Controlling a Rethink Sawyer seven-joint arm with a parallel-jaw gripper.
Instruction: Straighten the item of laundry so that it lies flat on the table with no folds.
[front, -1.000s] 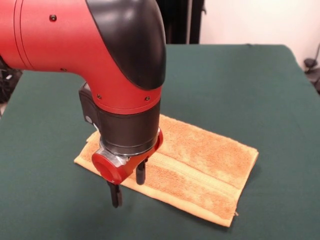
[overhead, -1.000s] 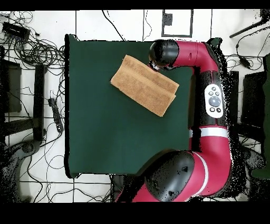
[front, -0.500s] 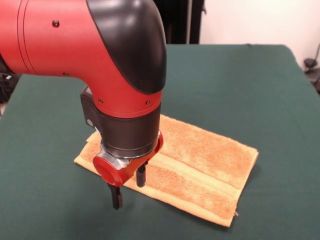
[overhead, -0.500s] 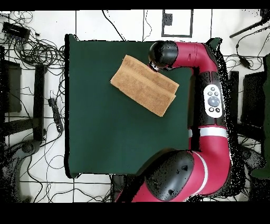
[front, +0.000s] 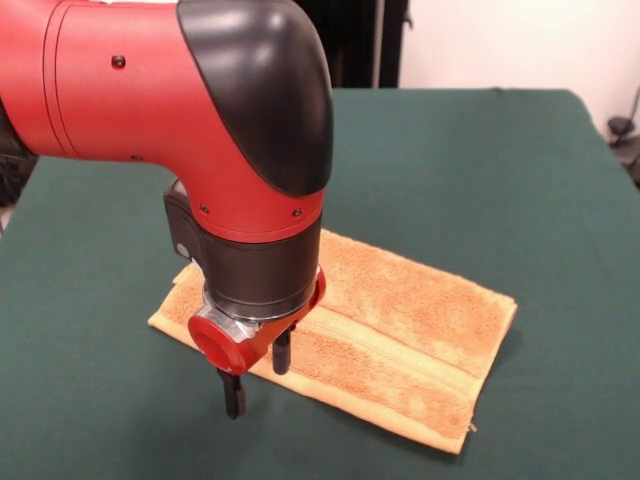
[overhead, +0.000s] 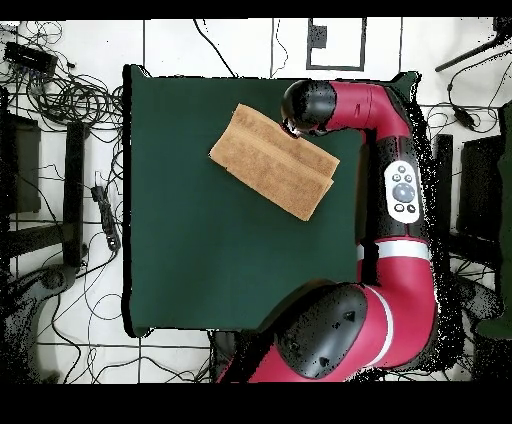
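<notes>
The item of laundry (front: 400, 330) is an orange-tan towel folded into a long rectangle, lying slanted on the green table (front: 500, 180). A flat woven band runs along its length. In the overhead view the towel (overhead: 270, 160) sits in the table's upper middle. My gripper (front: 255, 375) hangs over the towel's near long edge by its left end, open, one finger (front: 232, 392) over the green cloth and the other over the towel. Nothing is between them. The arm's wrist hides the towel's left part. From above, the arm covers the gripper.
The table (overhead: 200, 260) edges show at the left, top and bottom in the overhead view. Cables (overhead: 60, 100) and equipment lie on the floor around it. The red arm (overhead: 400, 190) stretches along the table's right side.
The gripper has sunk slightly toward the towel's edge and the arm has shifted a little. The towel has not moved.
</notes>
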